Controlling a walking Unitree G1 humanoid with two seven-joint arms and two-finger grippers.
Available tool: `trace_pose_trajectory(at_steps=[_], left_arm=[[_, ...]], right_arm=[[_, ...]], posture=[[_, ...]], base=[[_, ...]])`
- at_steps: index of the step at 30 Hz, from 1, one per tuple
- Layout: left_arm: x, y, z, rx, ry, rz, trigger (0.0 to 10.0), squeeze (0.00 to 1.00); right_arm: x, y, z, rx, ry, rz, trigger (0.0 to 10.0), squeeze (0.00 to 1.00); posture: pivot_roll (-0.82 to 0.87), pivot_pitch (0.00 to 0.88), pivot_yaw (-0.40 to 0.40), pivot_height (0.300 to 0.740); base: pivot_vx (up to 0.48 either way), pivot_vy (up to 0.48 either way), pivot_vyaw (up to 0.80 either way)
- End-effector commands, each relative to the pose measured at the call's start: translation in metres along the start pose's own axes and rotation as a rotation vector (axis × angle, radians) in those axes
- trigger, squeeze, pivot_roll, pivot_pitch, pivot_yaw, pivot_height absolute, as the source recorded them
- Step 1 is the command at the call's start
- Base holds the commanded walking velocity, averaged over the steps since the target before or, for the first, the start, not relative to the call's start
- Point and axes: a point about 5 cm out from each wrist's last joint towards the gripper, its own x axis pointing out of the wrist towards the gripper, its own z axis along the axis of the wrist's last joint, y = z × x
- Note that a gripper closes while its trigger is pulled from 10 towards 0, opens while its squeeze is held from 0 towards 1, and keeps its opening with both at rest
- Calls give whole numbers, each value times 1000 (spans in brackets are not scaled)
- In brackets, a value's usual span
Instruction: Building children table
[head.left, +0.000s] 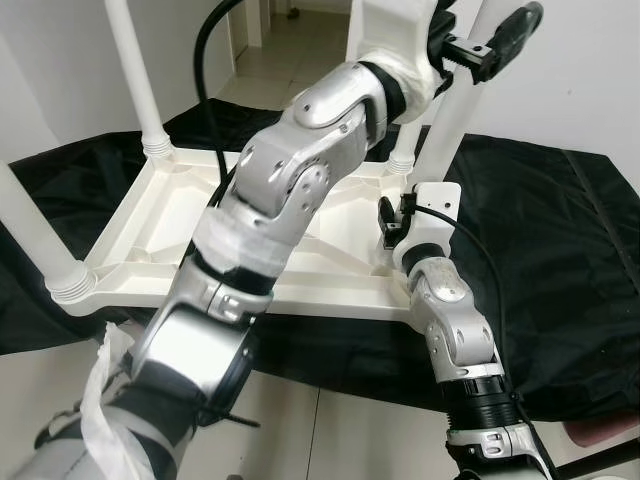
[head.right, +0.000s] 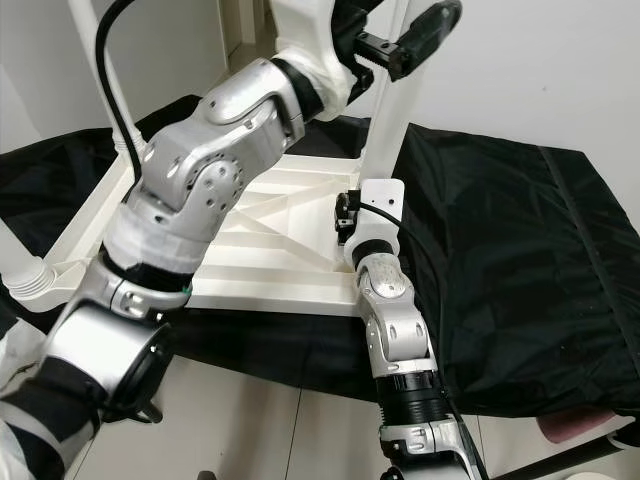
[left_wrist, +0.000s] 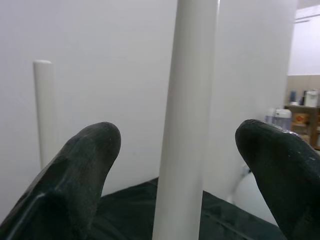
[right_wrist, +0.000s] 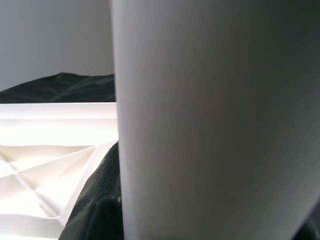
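Left to right: the white tabletop (head.left: 180, 235) lies upside down on a black cloth (head.left: 560, 250), legs (head.left: 135, 70) up. Our left gripper (left_wrist: 175, 165) spreads wide around the near-right leg (left_wrist: 187, 115), untouching. Right gripper (head.left: 398, 222) at its base, fingers unreadable; we judge seating underway, next a firm clamp and twist.

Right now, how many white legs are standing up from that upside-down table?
3: near-left corner leg, far-left leg, and far-right leg mostly hidden behind the left arm; near-right leg between the left gripper's open fingers isn't seated yet.
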Motion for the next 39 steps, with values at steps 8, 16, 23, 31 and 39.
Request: trace_pose_trajectory(at_steps=[8,16,23,31,39], left_arm=[[-31,16,-21,-49,33,77,10000,0],[-62,23,-56,-30,144,145,10000,0],[-94,27,-85,-10,240,176,10000,0],[-120,23,-106,-37,323,202,10000,0],[-140,4,-129,-37,462,110,10000,0]], right_arm=[[-8,-24,4,-26,-41,-78,10000,0],[-20,-41,-2,-67,-38,-108,10000,0],[-37,-45,-12,-100,-15,-68,10000,0],[-58,-46,-35,-127,64,-34,10000,0],[-66,-44,-71,-158,177,58,10000,0]], posture=[[-64,0,-10,740],[-65,0,-10,740],[-68,0,-8,740],[-66,0,-1,740],[-64,8,4,740]], base=[[0,0,0],[0,0,0],[0,0,0],[0,0,0],[0,0,0]])
